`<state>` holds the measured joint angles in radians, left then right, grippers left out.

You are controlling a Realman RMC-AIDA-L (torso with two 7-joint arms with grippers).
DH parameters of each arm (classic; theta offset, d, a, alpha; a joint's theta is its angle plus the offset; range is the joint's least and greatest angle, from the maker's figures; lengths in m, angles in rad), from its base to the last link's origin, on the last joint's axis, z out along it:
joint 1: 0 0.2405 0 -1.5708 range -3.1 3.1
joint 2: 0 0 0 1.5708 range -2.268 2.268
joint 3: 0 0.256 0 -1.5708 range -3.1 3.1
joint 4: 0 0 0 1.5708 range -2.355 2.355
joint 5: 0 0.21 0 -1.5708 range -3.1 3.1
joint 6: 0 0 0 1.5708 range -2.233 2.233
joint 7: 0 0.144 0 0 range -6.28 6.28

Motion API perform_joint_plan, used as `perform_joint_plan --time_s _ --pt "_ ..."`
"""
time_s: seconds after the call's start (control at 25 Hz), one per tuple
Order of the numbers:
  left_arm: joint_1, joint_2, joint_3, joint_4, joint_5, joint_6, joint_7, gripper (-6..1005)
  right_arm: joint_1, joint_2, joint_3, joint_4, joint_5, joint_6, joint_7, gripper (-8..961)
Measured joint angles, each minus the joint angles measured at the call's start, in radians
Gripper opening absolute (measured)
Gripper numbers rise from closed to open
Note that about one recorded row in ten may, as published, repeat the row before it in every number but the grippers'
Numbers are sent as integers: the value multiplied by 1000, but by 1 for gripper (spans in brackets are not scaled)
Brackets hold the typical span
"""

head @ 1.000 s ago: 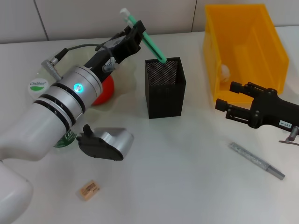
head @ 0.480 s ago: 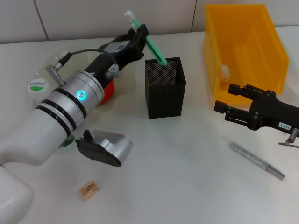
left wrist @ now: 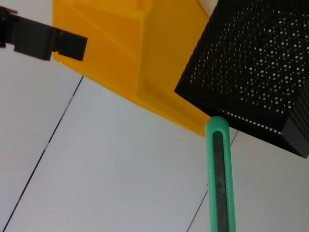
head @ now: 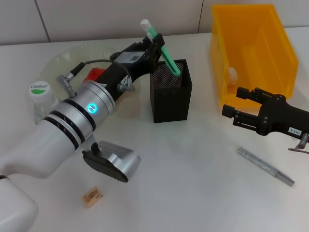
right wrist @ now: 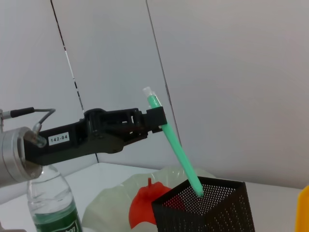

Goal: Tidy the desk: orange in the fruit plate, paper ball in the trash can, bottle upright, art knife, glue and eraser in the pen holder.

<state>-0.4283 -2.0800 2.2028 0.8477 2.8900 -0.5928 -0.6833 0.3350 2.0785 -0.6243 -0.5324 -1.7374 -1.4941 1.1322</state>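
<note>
The main risk, as I judge it, lies with the black mesh pen holder [head: 170, 91]: the left gripper [head: 155, 47] has its fingers clamped on the green art knife [head: 164, 50], which leans steeply, its lower end just inside the holder's mouth below the fingers and its white cap above them. Let go at this slant, it could catch the near rim, tip out onto the table, or nudge the light holder over. Straightening it first would help.

The yellow trash bin [head: 251, 48] stands well beyond the holder, on the far side from those fingers. The right gripper [head: 231, 115] hangs in front of the bin with its fingers spread, holding nothing; the silver glue stick [head: 264, 166] lies on the table near it, toward the robot.

The white tabletop [head: 193, 193] is smooth and bare, so a dropped knife would skid. Behind the left fingers sits the clear fruit plate [head: 67, 60] with something red-orange in it, and the bottle [head: 40, 96] stands upright. The small eraser [head: 92, 196] lies in the foreground beside the arm. Grey wall panels close the room.
</note>
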Motion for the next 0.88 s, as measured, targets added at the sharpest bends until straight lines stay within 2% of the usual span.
perform_joint_plan --time_s 0.76,0.88 --pt "-19 0 2 -12 -7 -2 -27 241 -4 1 0 0 1 -16 0 769" --pt "-20 0 1 -11 -7 -3 -30 305 -4 2 0 0 2 -15 0 768"
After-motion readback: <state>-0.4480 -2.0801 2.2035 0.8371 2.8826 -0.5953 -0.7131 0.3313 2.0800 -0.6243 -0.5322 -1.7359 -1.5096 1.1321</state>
